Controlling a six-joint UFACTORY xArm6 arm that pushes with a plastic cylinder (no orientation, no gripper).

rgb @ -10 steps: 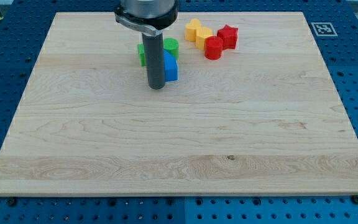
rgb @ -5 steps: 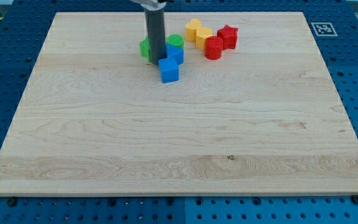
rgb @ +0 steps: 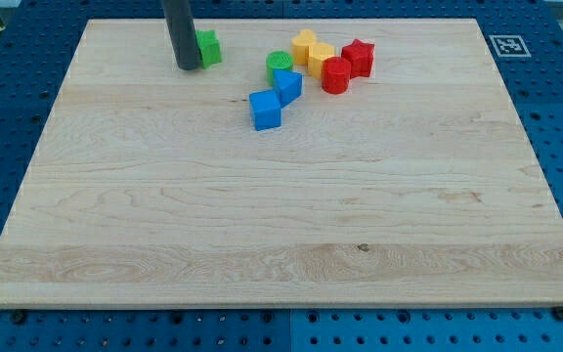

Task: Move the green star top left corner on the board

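Observation:
The green star (rgb: 207, 46) lies near the view's top, left of the middle of the wooden board (rgb: 281, 235). My rod stands at its left side and hides part of it. My tip (rgb: 188, 67) rests on the board, touching or nearly touching the star's left edge. The star stands apart from the other blocks, to their left.
A green cylinder (rgb: 279, 65), a blue block (rgb: 288, 86) and a blue cube (rgb: 265, 110) sit right of the star. Two yellow blocks (rgb: 312, 50), a red cylinder (rgb: 336, 75) and a red star (rgb: 359, 58) cluster further right. A marker tag (rgb: 507, 44) is at the top right.
My rod moved up and left across the board. The green star has shifted up and left, away from the green cylinder and blue blocks.

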